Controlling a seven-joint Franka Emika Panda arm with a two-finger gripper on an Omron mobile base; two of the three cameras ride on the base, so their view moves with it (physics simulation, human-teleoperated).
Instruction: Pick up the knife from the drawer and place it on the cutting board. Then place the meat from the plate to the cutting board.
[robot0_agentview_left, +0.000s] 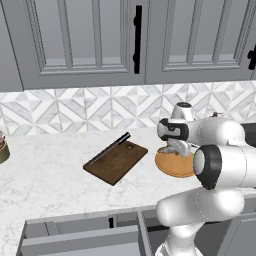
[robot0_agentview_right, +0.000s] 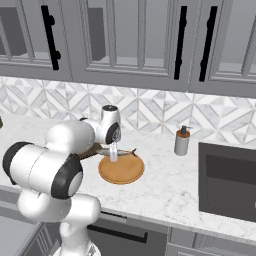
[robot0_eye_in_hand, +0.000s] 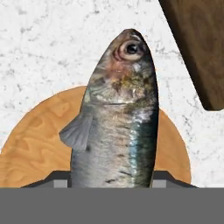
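Note:
A greyish, fish-shaped piece of meat (robot0_eye_in_hand: 116, 122) is clamped between my gripper's (robot0_eye_in_hand: 111, 181) two fingertips, just over the round orange-tan plate (robot0_eye_in_hand: 30, 148). From the base, the gripper (robot0_agentview_left: 176, 148) points down over the plate (robot0_agentview_left: 172, 167) with the meat (robot0_agentview_right: 122, 151) lying level in its grip. Left of the plate sits the dark brown cutting board (robot0_agentview_left: 117, 162). The black-handled knife (robot0_agentview_left: 112, 145) lies along the board's far edge. A corner of the board (robot0_eye_in_hand: 197, 43) lies beyond the plate. The grey drawer (robot0_agentview_left: 80, 235) stands pulled out below the counter's front edge.
A soap dispenser (robot0_agentview_right: 181, 141) stands right of the plate by the tiled wall. A dark sunken appliance (robot0_agentview_right: 227, 185) lies further right. A small container (robot0_agentview_left: 2, 147) sits at the counter's far left. Grey cabinets hang overhead.

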